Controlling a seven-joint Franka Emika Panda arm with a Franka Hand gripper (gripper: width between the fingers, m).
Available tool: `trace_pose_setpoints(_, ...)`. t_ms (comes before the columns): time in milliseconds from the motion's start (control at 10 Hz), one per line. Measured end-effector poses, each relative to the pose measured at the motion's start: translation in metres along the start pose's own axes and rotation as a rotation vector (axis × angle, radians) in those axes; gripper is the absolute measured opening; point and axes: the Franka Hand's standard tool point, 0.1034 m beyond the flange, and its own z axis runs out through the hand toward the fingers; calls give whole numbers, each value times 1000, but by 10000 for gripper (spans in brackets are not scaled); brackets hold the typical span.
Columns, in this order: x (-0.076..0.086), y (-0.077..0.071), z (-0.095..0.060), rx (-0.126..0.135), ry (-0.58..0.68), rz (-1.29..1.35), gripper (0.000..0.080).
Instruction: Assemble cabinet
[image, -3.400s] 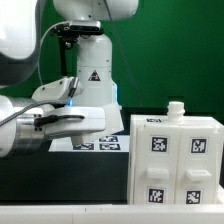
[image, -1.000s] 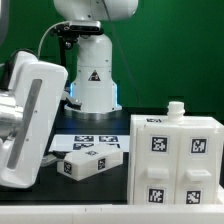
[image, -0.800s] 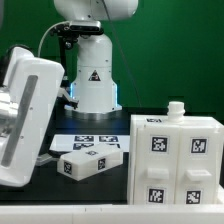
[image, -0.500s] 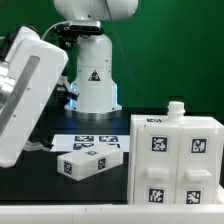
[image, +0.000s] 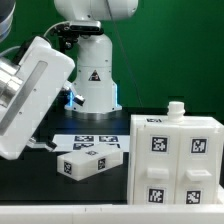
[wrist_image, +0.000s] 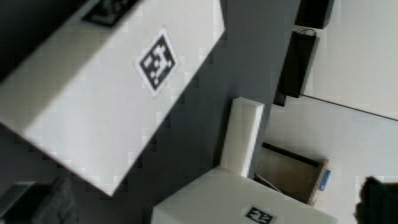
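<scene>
Cabinet (image: 178, 158) was a smooth white plastic box, small block (image: 90, 163) lay beside it, arm (image: 35, 95) tilted overhead, couldn't tell the gripper's state

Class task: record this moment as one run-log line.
gripper: fingers hidden | gripper body: raised, tilted, exterior view's left | small tagged box piece: on table | big tagged box: standing, exterior view's right

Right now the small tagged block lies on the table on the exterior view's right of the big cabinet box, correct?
No. The exterior view shows the small block lying on the table on that view's left of the big box, not its right.
</scene>
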Motion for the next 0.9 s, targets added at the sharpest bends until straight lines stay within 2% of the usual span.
trace_pose_setpoints(100,1,1,0,-13,-1,-1,797)
trace_pose_setpoints(300,9,2,-11,-83,-11,-3,797)
trace_pose_setpoints(400,18,1,-17,-161,-9,-14,797)
trace_pose_setpoints(500,30,-4,-21,-293,-2,-37,797)
trace_pose_setpoints(600,35,-10,-15,-438,18,-44,797)
trace_pose_setpoints(700,29,-12,-9,-528,33,-41,797)
trace_pose_setpoints(800,30,-12,-8,-607,32,-39,797)
trace_pose_setpoints(900,35,-11,-8,-673,39,-48,797)
